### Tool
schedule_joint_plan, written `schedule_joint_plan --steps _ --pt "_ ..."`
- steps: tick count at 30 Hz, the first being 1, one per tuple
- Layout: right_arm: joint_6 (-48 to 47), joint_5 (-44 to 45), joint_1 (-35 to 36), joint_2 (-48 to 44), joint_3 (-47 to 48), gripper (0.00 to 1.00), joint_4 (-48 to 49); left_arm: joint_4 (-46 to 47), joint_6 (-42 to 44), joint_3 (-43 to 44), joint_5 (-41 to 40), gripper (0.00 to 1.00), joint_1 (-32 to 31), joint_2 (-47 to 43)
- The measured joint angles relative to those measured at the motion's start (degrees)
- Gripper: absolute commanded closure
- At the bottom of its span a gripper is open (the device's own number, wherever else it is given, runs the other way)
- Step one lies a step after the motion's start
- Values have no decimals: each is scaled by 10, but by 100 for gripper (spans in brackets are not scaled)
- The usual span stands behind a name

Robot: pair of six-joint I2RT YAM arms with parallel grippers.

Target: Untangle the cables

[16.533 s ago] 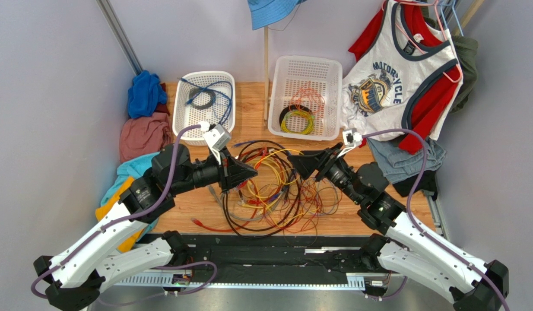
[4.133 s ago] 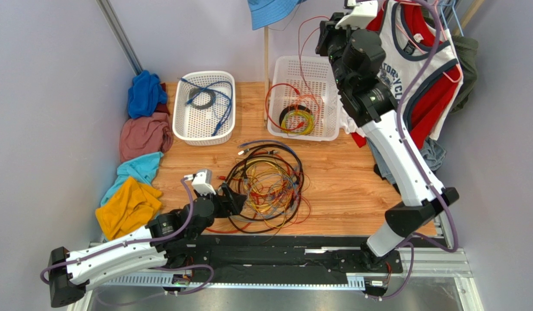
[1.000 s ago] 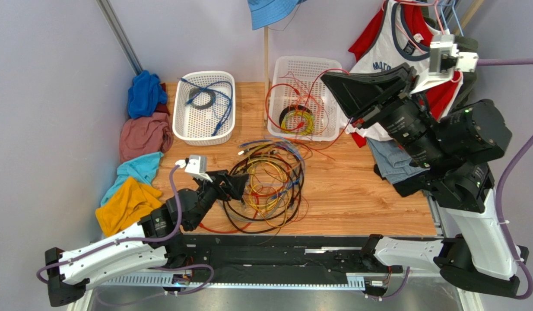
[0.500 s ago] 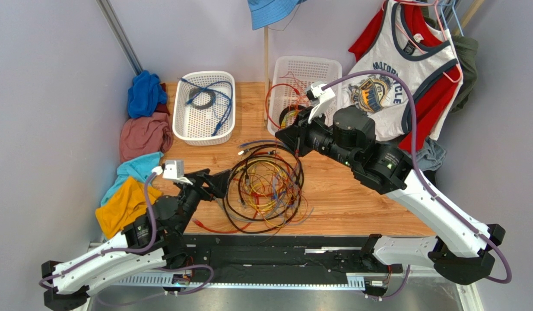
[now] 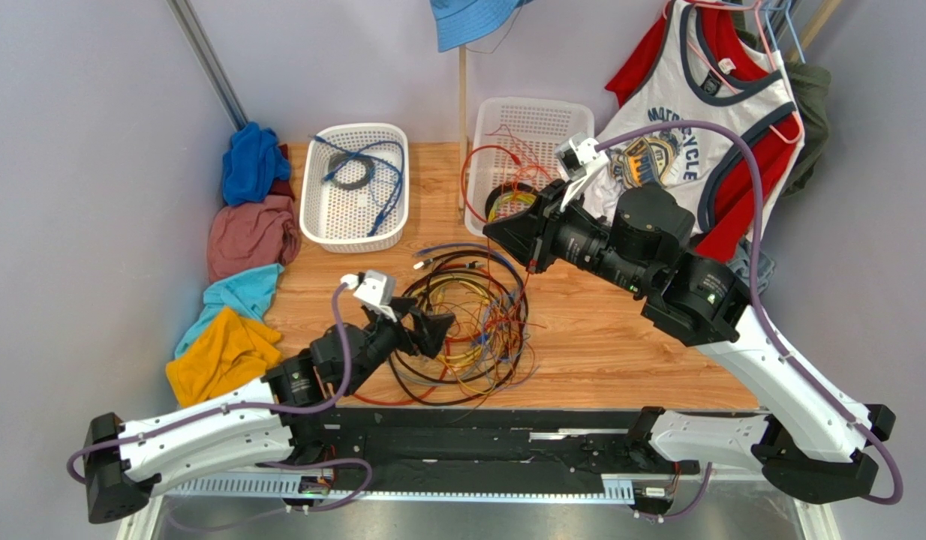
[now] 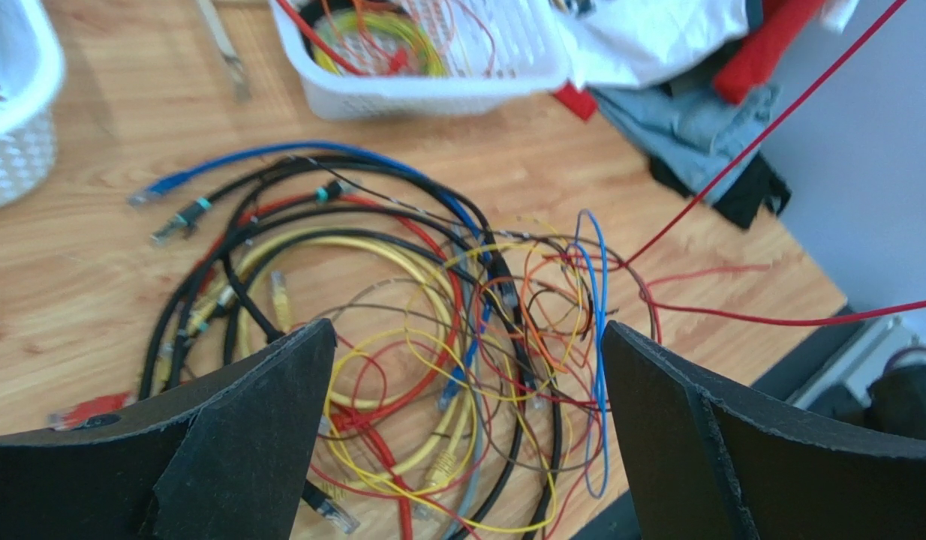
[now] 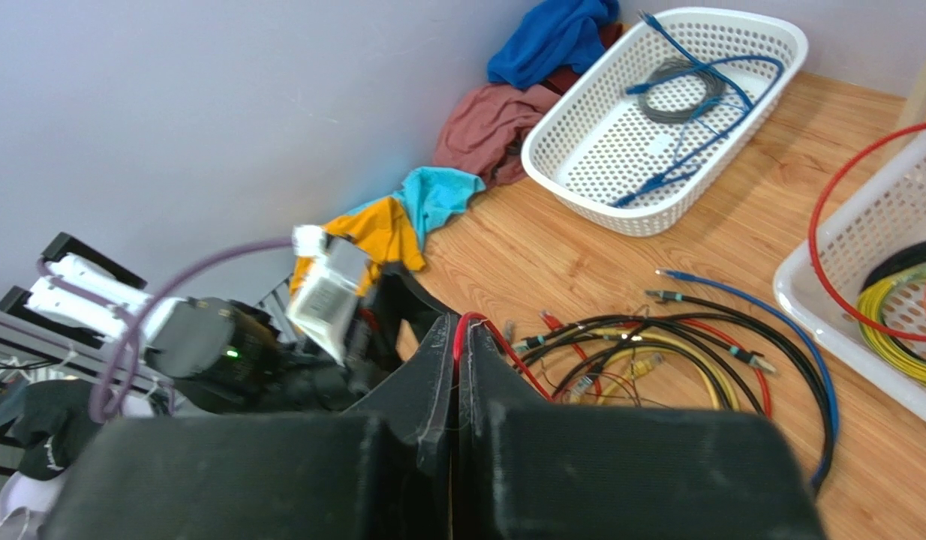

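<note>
The cables (image 5: pixel 470 324) lie in a loose tangle of black, yellow, red, orange and blue loops on the wooden table. In the left wrist view the cables (image 6: pixel 411 326) spread right under my left gripper (image 6: pixel 465 329), whose fingers are wide open with nothing between them. My left gripper (image 5: pixel 436 327) hovers at the tangle's left side. My right gripper (image 5: pixel 505 232) hangs above the tangle's far edge, shut on a thin red wire (image 7: pixel 510 357) pinched at the tips of my right gripper (image 7: pixel 457 326). That red wire (image 6: pixel 761 135) runs taut up from the pile.
A white basket (image 5: pixel 355 127) at the back left holds a blue cable and a grey coil. Another white basket (image 5: pixel 546 105) holds a yellow-green and black coil plus red wires. Clothes (image 5: pixel 248 236) are heaped on the left, a tank top (image 5: pixel 693 124) hangs on the right.
My left gripper came down, over the tangle's left side, and opened wide. My right arm rose higher above the tangle, now pinching the red wire.
</note>
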Motion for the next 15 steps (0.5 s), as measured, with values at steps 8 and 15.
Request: schedule_joint_plan --steps 8,15 --pt "9 -25 0 -11 4 100 2 91 -16 0 69 2 0 131" --pt "9 -27 0 -21 4 100 2 138 -41 0 108 1 0 180"
